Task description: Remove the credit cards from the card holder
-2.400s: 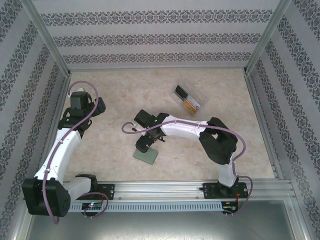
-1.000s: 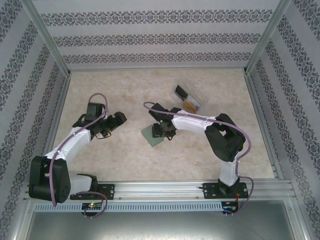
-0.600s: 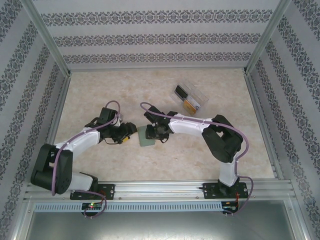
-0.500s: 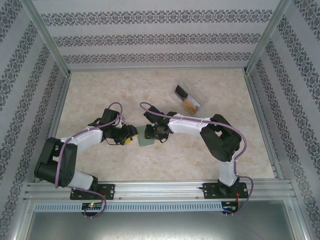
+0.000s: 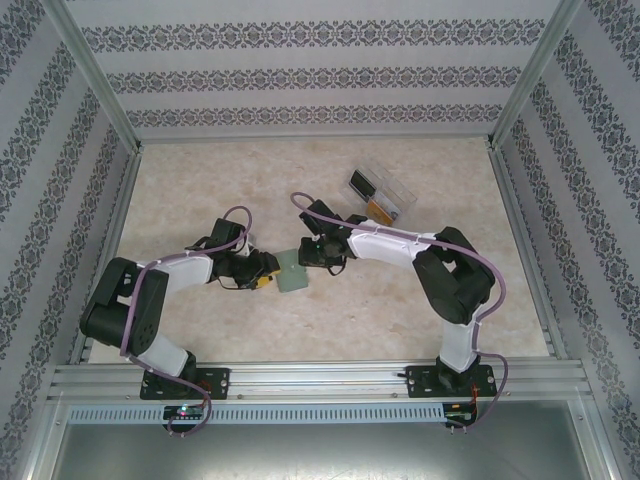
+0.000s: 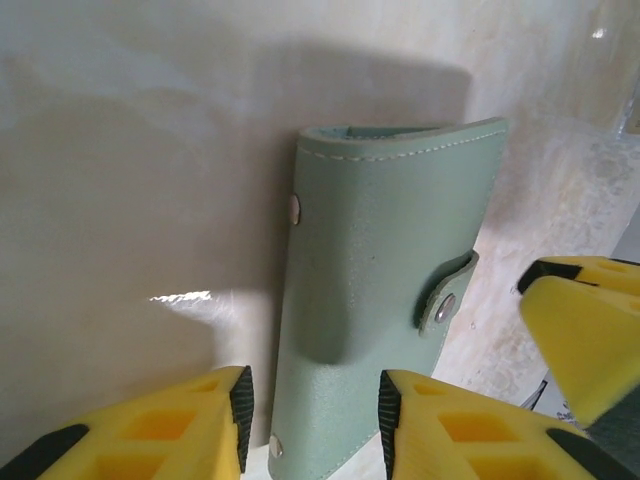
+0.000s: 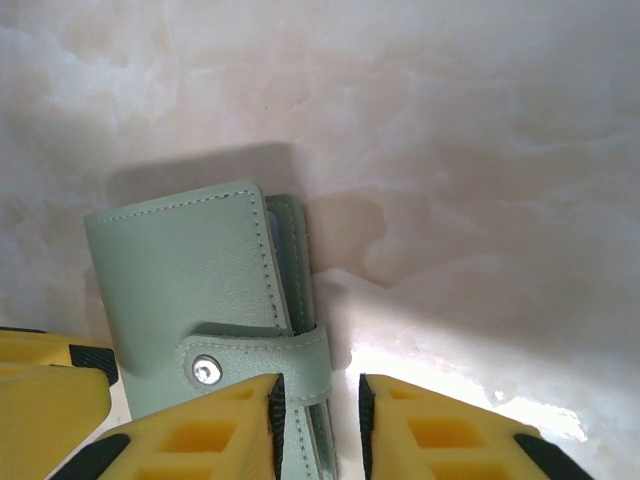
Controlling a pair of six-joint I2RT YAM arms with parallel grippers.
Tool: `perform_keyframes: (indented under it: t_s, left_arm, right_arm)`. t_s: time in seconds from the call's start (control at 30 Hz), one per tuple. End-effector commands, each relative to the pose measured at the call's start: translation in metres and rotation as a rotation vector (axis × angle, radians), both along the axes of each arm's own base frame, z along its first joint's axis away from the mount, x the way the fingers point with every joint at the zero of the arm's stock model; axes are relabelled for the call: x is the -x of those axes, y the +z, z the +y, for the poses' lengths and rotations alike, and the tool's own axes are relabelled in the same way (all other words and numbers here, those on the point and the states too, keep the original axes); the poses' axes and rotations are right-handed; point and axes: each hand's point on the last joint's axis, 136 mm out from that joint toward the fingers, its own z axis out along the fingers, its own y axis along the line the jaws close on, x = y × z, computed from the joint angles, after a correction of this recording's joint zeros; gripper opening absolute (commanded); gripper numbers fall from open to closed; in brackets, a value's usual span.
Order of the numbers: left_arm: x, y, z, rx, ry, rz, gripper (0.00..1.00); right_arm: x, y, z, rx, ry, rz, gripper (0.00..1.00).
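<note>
- The card holder (image 5: 291, 272) sat folded, its strap snapped shut, mid-table between both grippers.
- The left gripper (image 6: 315, 430), at its 9 o'clock, had its jaws partly closed around one end; whether they pinched it could not be told.
- The right gripper (image 7: 315, 420), at 2 o'clock, narrowly straddled the strap edge; its grip was likewise unclear.
- A clear box (image 5: 380, 195) lay at 1 o'clock, well apart.

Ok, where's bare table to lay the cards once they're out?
Free: the near strip between the grey-green soft bifold card holder and the front rail; the far-left corner. Crowded: centre, where left claw and right claw meet, and around the clear plastic box.
</note>
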Motion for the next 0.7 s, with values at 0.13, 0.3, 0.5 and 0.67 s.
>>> perform_keyframes:
  t_s: [0.13,0.3,0.5,0.67]
  left_arm:
    - [-0.007,0.003,-0.013,0.049,-0.032,-0.01,0.39]
    - [-0.01,0.002,-0.023,0.118,-0.056,-0.013,0.39]
    - [-0.019,0.021,-0.035,0.227,-0.073,-0.095,0.35]
    - [-0.022,0.031,-0.033,0.216,-0.07,-0.147,0.26]
  right_arm:
    - [0.005,-0.013,0.018,-0.021,0.06,0.037,0.27]
    - [0.005,-0.021,0.02,-0.005,0.062,0.055,0.26]
    - [0.004,-0.027,0.018,0.015,0.058,0.073,0.26]
    - [-0.003,-0.021,0.013,0.018,0.034,0.055,0.26]
